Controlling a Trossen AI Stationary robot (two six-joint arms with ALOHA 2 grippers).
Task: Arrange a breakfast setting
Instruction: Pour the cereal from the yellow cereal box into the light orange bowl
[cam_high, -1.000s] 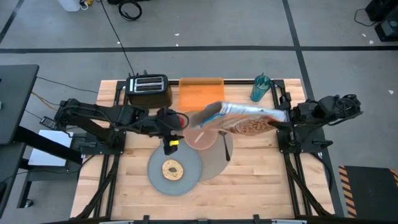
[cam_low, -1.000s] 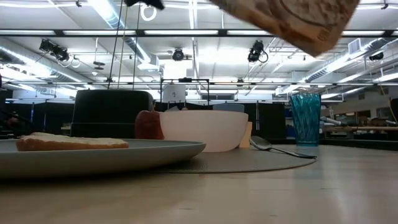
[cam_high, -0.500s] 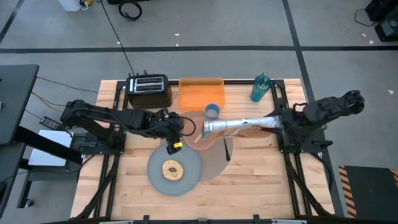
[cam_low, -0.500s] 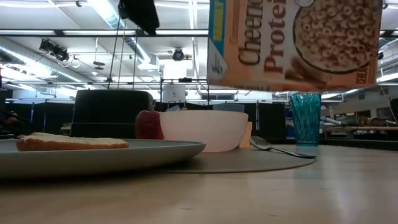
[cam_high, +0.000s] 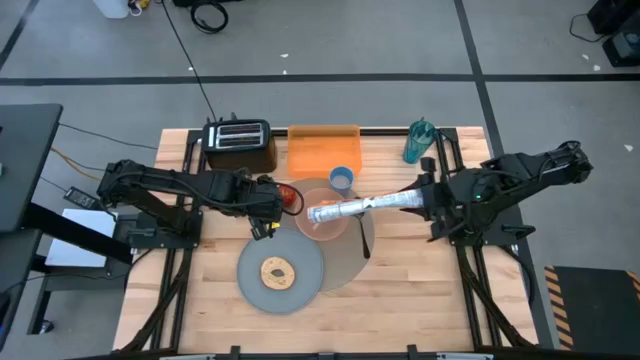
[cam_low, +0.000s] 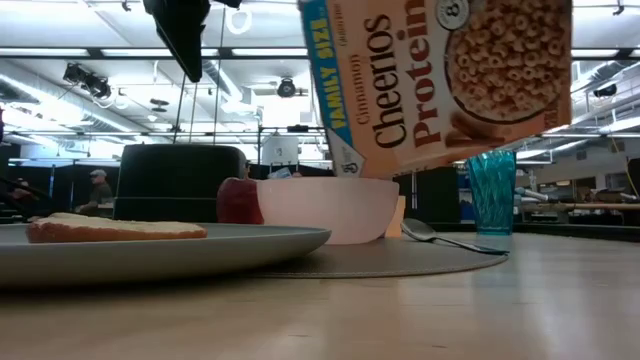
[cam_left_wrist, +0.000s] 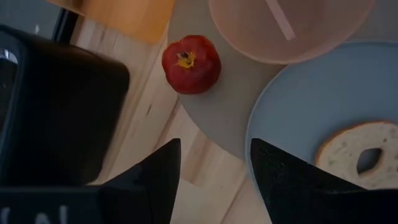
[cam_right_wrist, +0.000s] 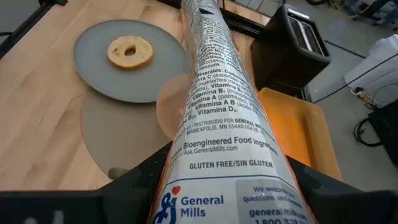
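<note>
Wooden table (cam_high: 400, 290) under workshop ceiling lights. Cereal box (cam_high: 362, 207) held tilted over pink bowl (cam_high: 322, 214) on grey mat (cam_high: 352, 262), clamped at far end by right gripper (cam_high: 432, 200). Judged light, thin-walled, crushable; best gripped across narrow sides. Left gripper (cam_left_wrist: 212, 163) spread, empty, near apple (cam_left_wrist: 191, 63). Plate (cam_high: 300, 268) with bagel (cam_high: 277, 271) overlapping mat.
</note>
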